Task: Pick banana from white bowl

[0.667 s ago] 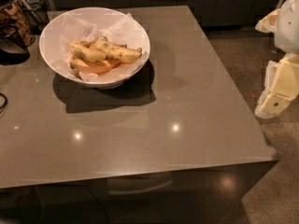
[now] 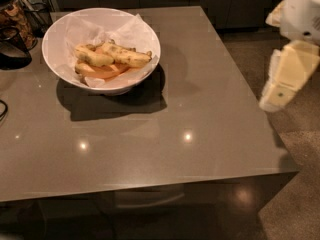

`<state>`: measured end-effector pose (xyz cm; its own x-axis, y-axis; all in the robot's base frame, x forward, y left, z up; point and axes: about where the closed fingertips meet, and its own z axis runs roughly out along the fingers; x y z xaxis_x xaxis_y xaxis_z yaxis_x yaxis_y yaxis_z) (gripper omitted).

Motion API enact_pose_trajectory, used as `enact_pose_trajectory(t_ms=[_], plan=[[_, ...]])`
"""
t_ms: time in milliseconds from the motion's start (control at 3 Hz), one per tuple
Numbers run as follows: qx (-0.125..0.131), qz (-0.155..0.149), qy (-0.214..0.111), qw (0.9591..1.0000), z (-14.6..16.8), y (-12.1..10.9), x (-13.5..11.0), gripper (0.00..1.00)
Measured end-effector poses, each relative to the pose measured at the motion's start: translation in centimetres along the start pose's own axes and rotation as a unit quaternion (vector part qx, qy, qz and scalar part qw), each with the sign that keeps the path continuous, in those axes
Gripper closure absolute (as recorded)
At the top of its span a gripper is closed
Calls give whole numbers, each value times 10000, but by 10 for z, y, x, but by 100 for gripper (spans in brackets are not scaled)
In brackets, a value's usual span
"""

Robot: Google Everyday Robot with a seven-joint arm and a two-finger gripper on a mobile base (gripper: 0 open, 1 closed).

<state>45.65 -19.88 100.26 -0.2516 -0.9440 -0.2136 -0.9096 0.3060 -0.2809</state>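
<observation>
I judge the pick not yet begun: the speckled banana (image 2: 127, 56) lies in the white bowl (image 2: 48, 39) at the table (image 2: 200, 109)'s far left, while my hand (image 2: 290, 76) hangs beyond the right edge, well apart, its jaws open.

The banana (image 2: 126, 55) is long and yellow, heavily speckled with dark brown. It lies on its side, nearly level, inside the white bowl (image 2: 54, 59), reaching from the bowl's middle toward the rim on the gripper's side, its darker tip at that end. The bowl is large, round and wide, with sloping sides and a lining of crinkled white paper, and it stands upright. The gripper (image 2: 287, 76) hangs at the far right; bowl and banana sit well apart from it, far to its left.
</observation>
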Motion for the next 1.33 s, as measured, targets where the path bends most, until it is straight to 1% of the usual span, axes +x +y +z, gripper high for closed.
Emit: enact_pose_trajectory(t_ms=[333, 667, 1000, 1333], plan=[[-35, 273, 28, 9996, -2, -33, -37, 0], [-34, 273, 26, 9996, -2, -33, -37, 0], [33, 219, -116, 9997, -4, -36, -43, 0], [80, 64, -187, 9998, -6, -39, -60, 0]])
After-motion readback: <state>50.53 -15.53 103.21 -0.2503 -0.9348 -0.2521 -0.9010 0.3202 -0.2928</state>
